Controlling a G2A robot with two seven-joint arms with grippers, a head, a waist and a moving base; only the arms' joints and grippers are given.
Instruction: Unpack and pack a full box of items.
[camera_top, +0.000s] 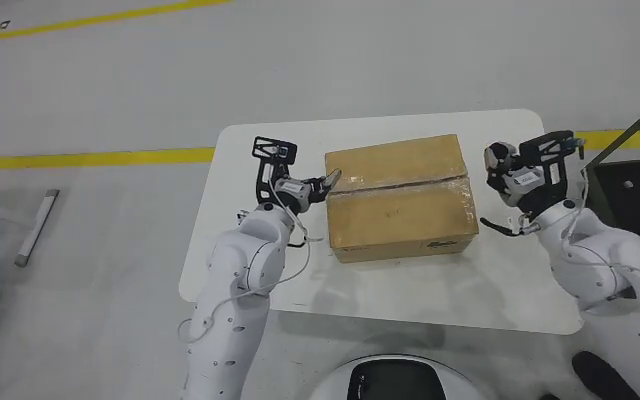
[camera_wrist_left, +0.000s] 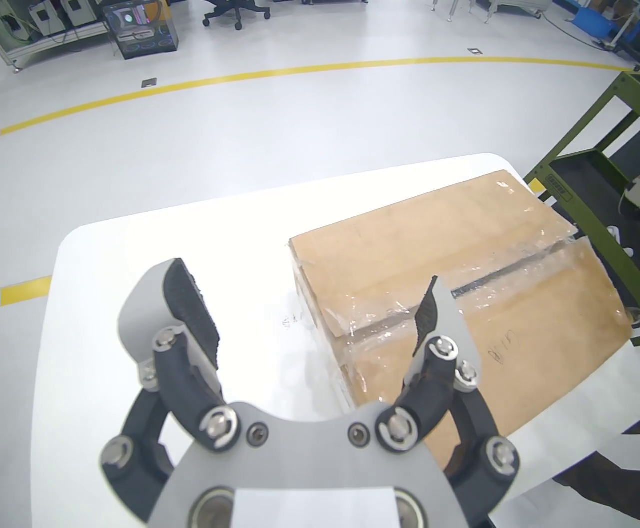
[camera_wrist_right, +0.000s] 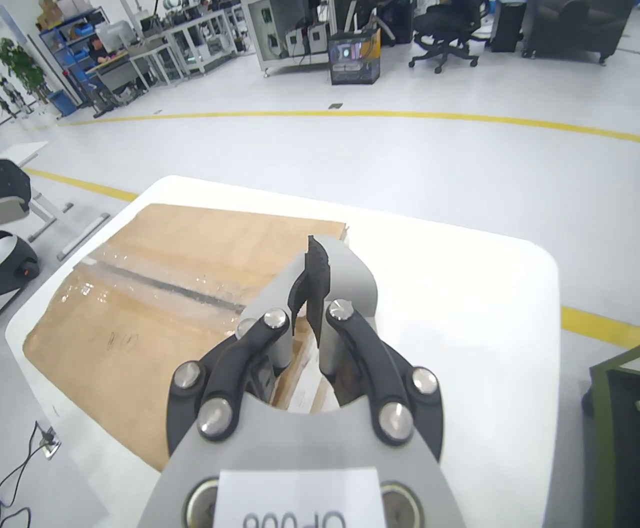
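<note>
**Colleague:** Where are you sitting with this one?

**Operator:** I'm looking at the cardboard box (camera_top: 400, 195) lying shut on the white table (camera_top: 250, 160), with clear tape (camera_wrist_left: 500, 280) running along its top seam. My left gripper (camera_wrist_left: 305, 280) is hanging wide open and empty at the box's left end. One finger is by the end of the seam, the other over bare table. My right gripper (camera_wrist_right: 316, 265) is hovering just off the right end, fingers pressed together on nothing.

**Colleague:** What's worrying you?

**Operator:** The tape. If I'm prying at a sealed flap, I'm likely shoving the whole box along the table, because nothing is bracing the other end. That film is also looking glossy and wrinkled, so a finger could be skidding off it.
</note>
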